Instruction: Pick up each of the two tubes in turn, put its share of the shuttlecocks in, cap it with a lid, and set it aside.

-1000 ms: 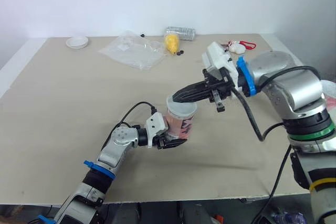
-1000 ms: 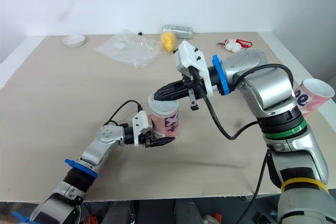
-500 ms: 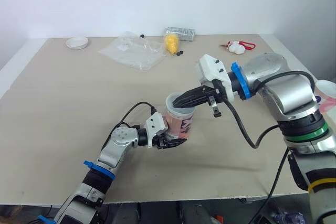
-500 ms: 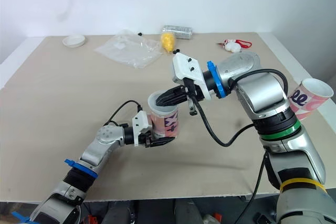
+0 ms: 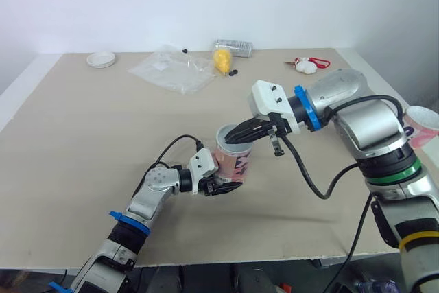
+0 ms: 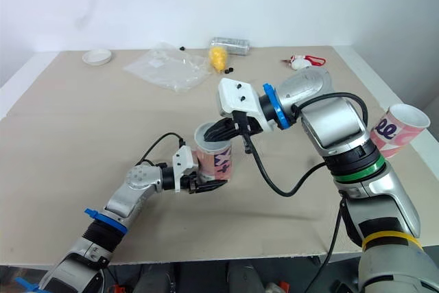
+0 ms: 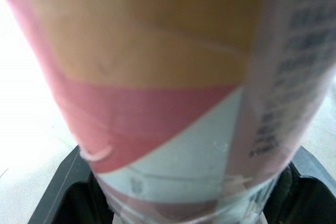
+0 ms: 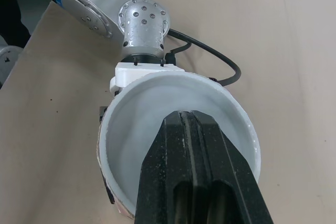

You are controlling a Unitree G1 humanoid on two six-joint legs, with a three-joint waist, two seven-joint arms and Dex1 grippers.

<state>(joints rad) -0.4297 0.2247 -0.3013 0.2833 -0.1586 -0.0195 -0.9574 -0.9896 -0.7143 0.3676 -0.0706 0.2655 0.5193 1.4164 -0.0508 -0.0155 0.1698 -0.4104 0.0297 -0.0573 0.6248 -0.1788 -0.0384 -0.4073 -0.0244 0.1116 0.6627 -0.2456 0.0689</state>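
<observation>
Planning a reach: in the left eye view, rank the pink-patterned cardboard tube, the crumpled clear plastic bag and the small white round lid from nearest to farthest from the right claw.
1. Pink-patterned cardboard tube: the right claw sits inside its mouth.
2. Crumpled clear plastic bag: farther back, left.
3. Small white round lid: far left corner.

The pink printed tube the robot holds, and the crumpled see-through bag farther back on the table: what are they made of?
The pink printed tube is probably cardboard: a printed wrap outside, a plain smooth white wall inside, a thin rim. The crumpled see-through bag looks like thin plastic film: shiny creases, with the table showing through.
</observation>
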